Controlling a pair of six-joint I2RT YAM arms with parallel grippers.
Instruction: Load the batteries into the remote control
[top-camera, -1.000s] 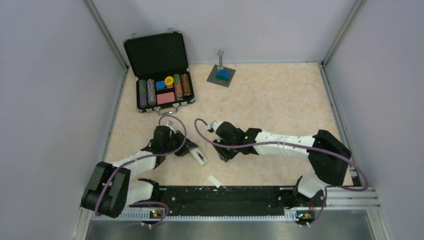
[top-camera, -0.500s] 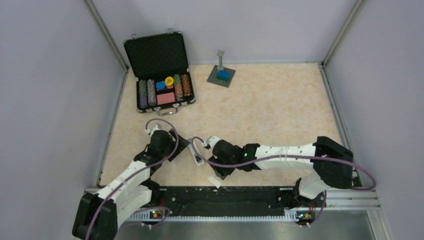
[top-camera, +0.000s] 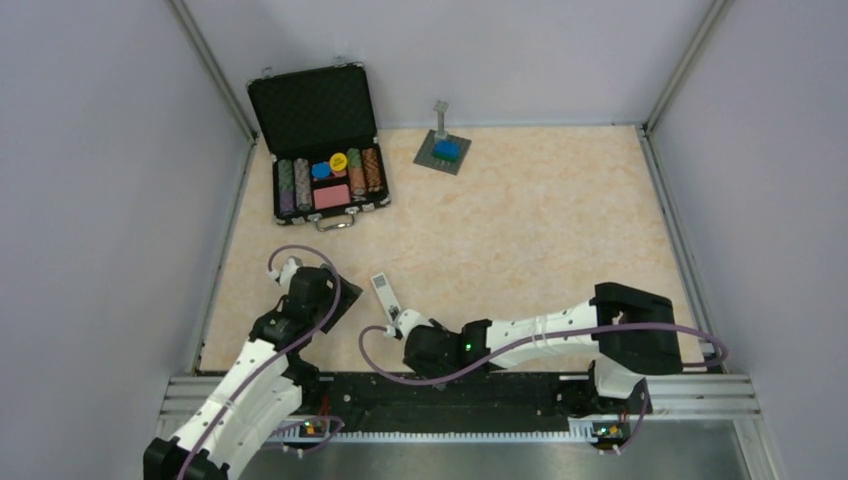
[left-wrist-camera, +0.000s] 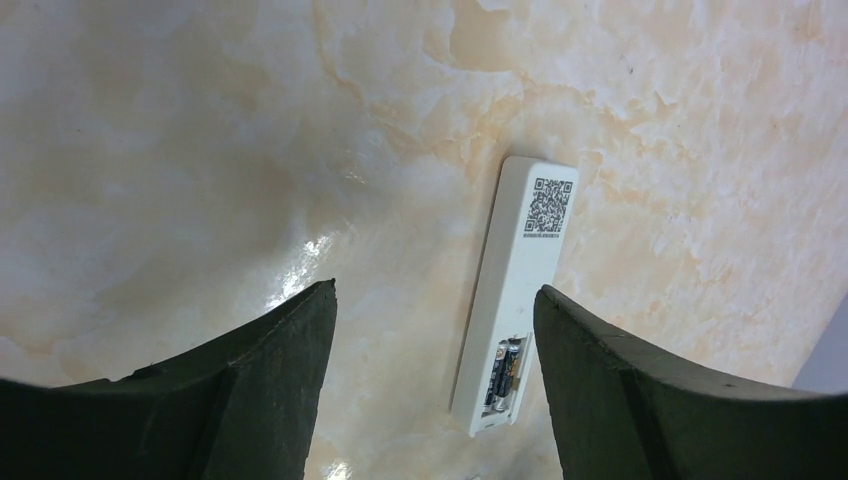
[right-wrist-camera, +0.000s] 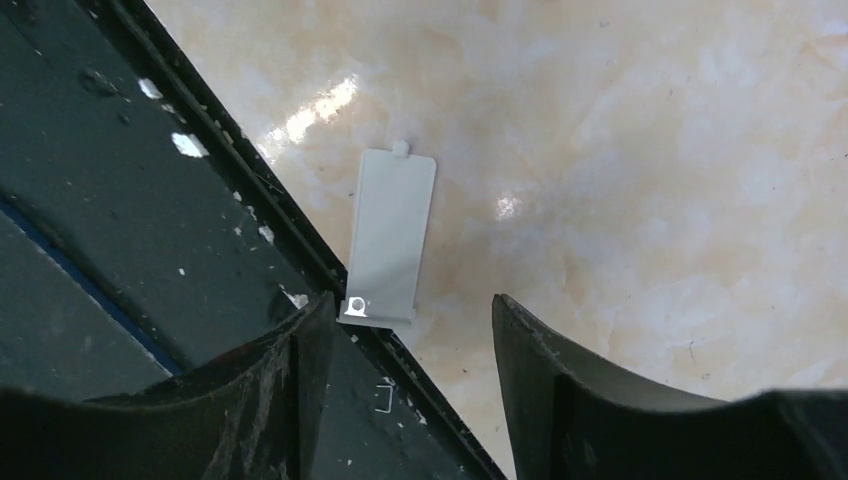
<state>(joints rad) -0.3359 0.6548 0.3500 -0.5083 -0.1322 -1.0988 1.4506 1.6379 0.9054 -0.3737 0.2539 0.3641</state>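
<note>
The white remote control (left-wrist-camera: 530, 270) lies flat on the table, back up with a QR code. Two dark batteries (left-wrist-camera: 507, 372) sit side by side in its uncovered compartment at the near end. My left gripper (left-wrist-camera: 435, 290) hovers above it, open and empty, with the remote just inside the right finger. In the top view the remote control (top-camera: 385, 295) rests between the left gripper (top-camera: 330, 300) and the right gripper (top-camera: 418, 342). My right gripper (right-wrist-camera: 411, 298) is open and empty, close over the small white cover plate (right-wrist-camera: 390, 235).
The cover plate lies against the black rail (right-wrist-camera: 150, 200) at the table's near edge. A black case of poker chips (top-camera: 320, 140) stands open at the back left. A grey base with a blue block (top-camera: 442, 150) sits at the back centre.
The left gripper opened, let go of the remote and drew up and to the left. The right arm swung down to the near edge over the cover plate, its jaws widening.
</note>
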